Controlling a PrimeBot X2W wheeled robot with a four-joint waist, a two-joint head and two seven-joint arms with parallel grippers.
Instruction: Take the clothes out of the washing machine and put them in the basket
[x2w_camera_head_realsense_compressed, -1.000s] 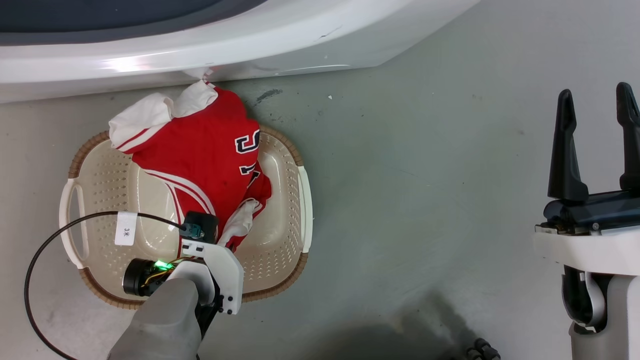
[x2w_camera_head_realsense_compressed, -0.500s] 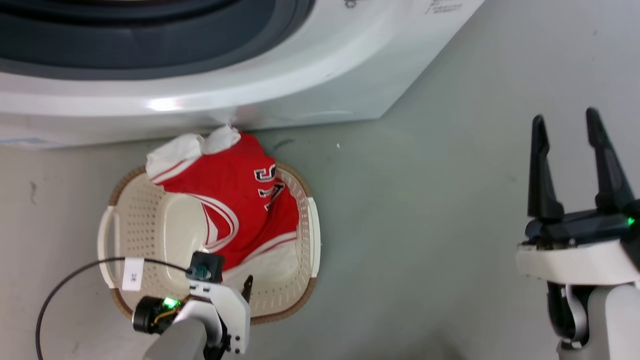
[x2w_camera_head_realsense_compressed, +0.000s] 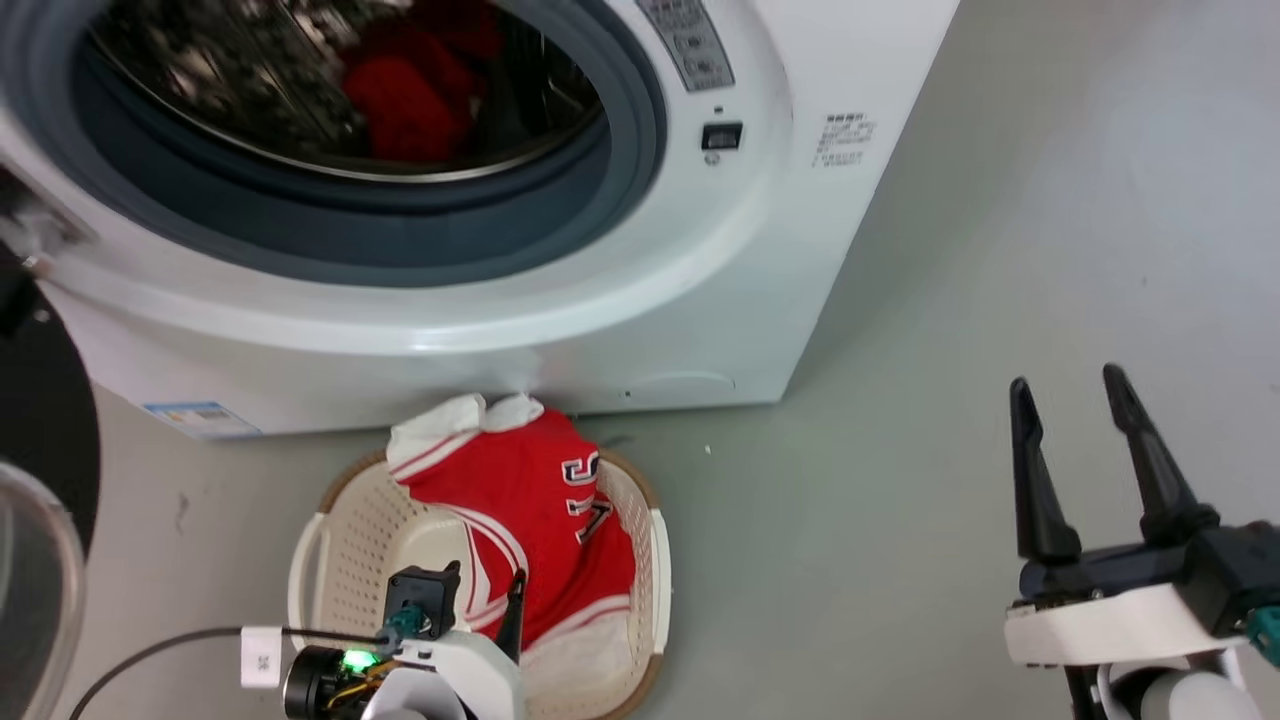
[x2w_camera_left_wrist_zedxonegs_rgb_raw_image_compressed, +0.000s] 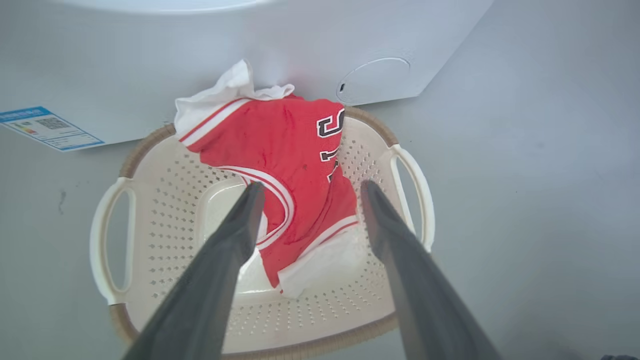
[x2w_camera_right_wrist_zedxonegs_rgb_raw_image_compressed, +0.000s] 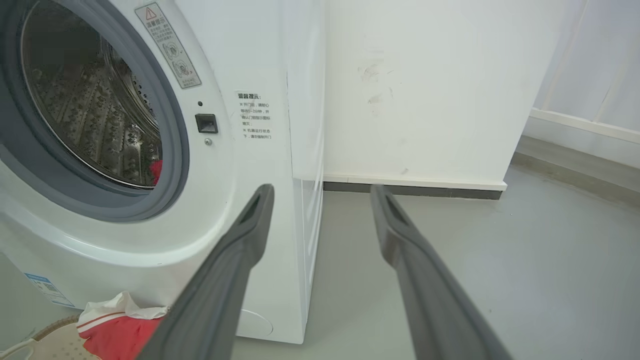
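1 jersey (x2w_camera_left_wrist_zedxonegs_rgb_raw_image_compressed: 280, 145) in basket (x2w_camera_left_wrist_zedxonegs_rgb_raw_image_compressed: 165, 200); 1 red piece (x2w_camera_head_realsense_compressed: 400, 100) in washer (x2w_camera_head_realsense_compressed: 700, 300). Above basket, left pincer (x2w_camera_left_wrist_zedxonegs_rgb_raw_image_compressed: 311, 184) wide, empty; right pincer (x2w_camera_head_realsense_compressed: 1065, 378) wide.

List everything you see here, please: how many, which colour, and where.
washer: 1, white, behind the basket
door: 1, black rim with glass, swung open at the head view's left edge
red cloth: 1 clump, red, inside the washer, blurred
jersey: 1, red with white trim, in the basket, top draped over the rim beside the washer
basket: 1, cream with brown rim, on the floor
floor: grey, around the washer
left gripper: 1, dark fingers, open above the basket
right gripper: 1, dark fingers, open, over the floor right of the basket
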